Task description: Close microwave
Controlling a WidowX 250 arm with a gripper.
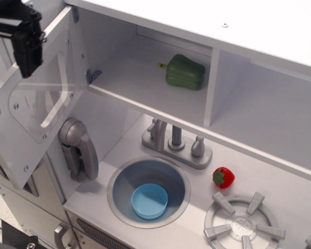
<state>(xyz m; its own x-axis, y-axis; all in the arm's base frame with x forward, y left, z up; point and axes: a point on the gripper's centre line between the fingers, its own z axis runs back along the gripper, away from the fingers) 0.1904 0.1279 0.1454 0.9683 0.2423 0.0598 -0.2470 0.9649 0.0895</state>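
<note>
The microwave [145,78] is a white box compartment up top, standing open, with a green toy pepper [184,72] lying inside. Its white door [20,135] with a clear window [39,98] is swung wide open to the left; the bar handle is hidden behind the door. My gripper [8,59] is at the top left corner, outside the door's outer edge. One black finger [27,49] shows in front of the door's top edge and the other is cut off by the frame, so the jaws stand wide apart and hold nothing.
A silver toy phone handset [78,150] hangs on the wall below the door. A faucet [176,142] stands behind the round sink [119,179], which holds a blue bowl [149,201]. A strawberry [223,177] and a burner [243,223] are at the right.
</note>
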